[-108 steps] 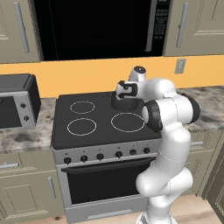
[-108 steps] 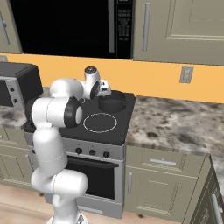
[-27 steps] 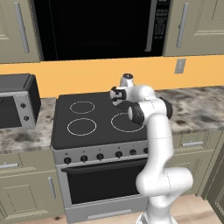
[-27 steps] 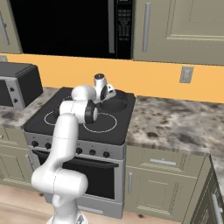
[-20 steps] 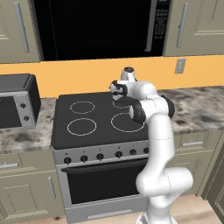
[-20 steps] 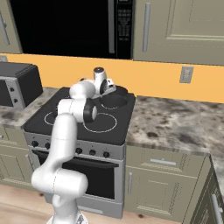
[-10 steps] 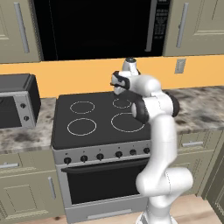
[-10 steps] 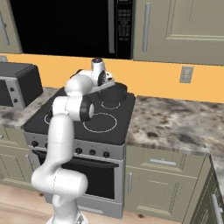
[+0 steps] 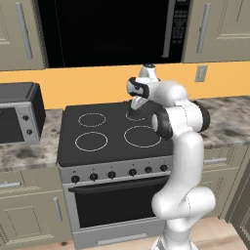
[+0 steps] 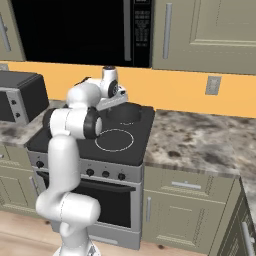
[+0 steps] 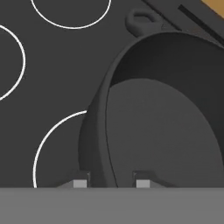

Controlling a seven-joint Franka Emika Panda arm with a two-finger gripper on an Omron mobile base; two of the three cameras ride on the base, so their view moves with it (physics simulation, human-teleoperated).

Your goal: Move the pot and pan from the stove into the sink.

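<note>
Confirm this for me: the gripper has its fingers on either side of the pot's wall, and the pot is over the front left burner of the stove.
One detail is wrong. The pot is at the back right burner of the stove, as the left base view shows. The rest holds: in the hand view the gripper has one finger outside the pot's wall and one inside.

Pot (image 11: 166,127) matt dk grey metal; stove (image 9: 105,139) smooth blk glass.
</note>
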